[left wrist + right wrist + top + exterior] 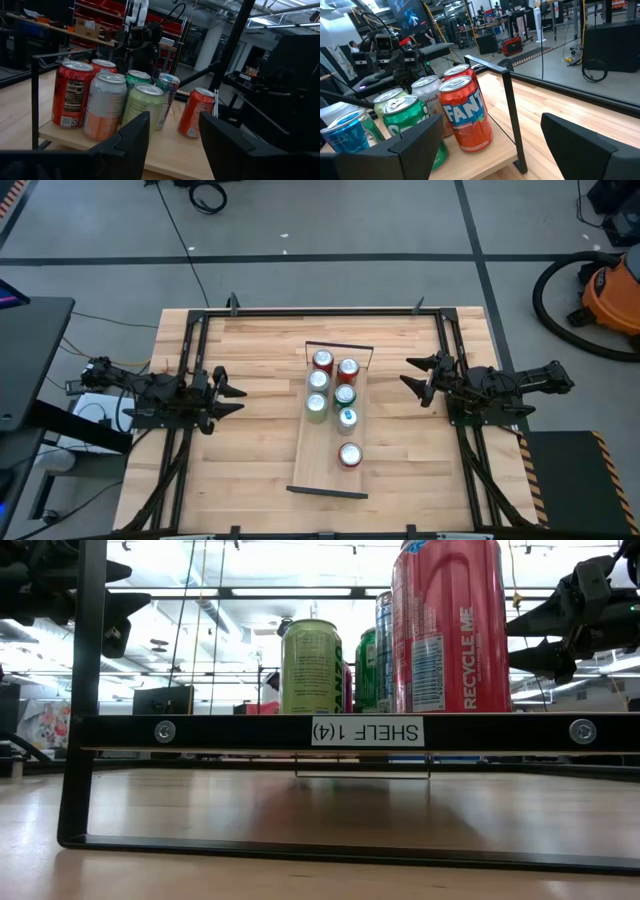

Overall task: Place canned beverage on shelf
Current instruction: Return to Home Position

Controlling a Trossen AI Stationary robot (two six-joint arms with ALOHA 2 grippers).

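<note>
The shelf (322, 460), a long light-wood plank with black end rails, lies along the middle of the table. Several cans stand upright on it: two red (323, 361), a silver, a dark green, a light green (316, 406) and a blue one in a cluster toward its far end, and one red can (349, 454) alone nearer its near end. My left gripper (236, 392) is open and empty, left of the shelf. My right gripper (412, 372) is open and empty, right of it. Both touch nothing.
Black frame rails (190, 380) run along the table's left, right and far sides. Bare slatted wood lies between each gripper and the shelf. An orange vacuum (612, 295) stands on the floor at far right, off the table.
</note>
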